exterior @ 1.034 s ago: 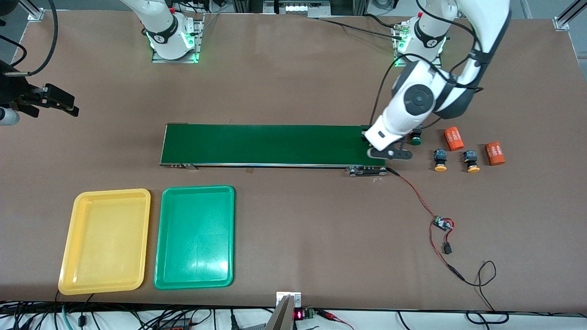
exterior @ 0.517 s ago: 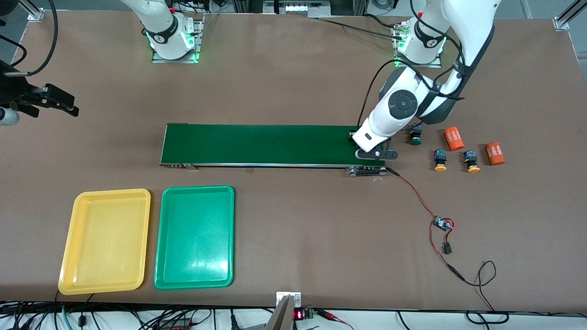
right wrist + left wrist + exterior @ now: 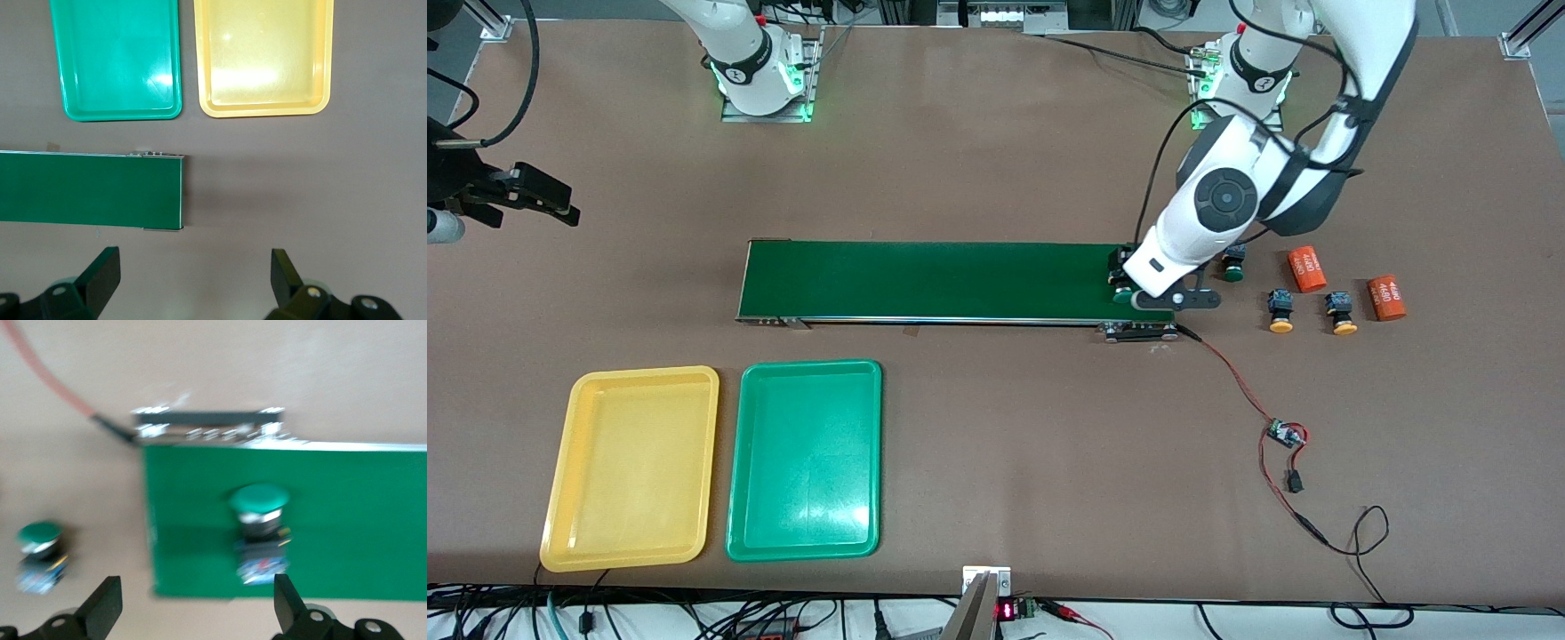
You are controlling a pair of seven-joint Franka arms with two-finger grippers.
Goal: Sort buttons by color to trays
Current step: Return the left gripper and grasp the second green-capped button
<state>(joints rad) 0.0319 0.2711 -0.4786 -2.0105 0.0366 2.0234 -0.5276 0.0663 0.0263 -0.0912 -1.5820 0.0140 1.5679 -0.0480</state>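
Brown table (image 3: 996,444) carries every item, ordered here from largest to smallest. Dark-green belt (image 3: 934,280) runs along the table's middle. Yellow tray (image 3: 569,498) and green tray (image 3: 747,516) lie side by side at the table's edge nearest the front camera, toward the right arm's end; both appear only partly in the right wrist view.

Left gripper (image 3: 193,603) hangs over the belt's end toward the left arm's end of the table. Its fingers (image 3: 103,607) stand wide apart with nothing between them. In the front view the arm's wrist hides most of the gripper. Half a second earlier the wrist sat slightly lower over the belt and the jaws were partly parted; a second ago they were shut.

Right gripper (image 3: 193,280) waits over bare table past the belt's other end, jaws wide and empty. In the front view only a dark part shows at the picture's edge.

One green button (image 3: 259,533) lies on the belt's end, just in front of the left gripper; in the front view it is mostly covered. A second green button (image 3: 1233,266) rests on the table just off that end, partly hidden. Two yellow buttons (image 3: 1280,311) (image 3: 1342,313) sit nearby, beside two orange cylinders (image 3: 1306,268) (image 3: 1387,297).
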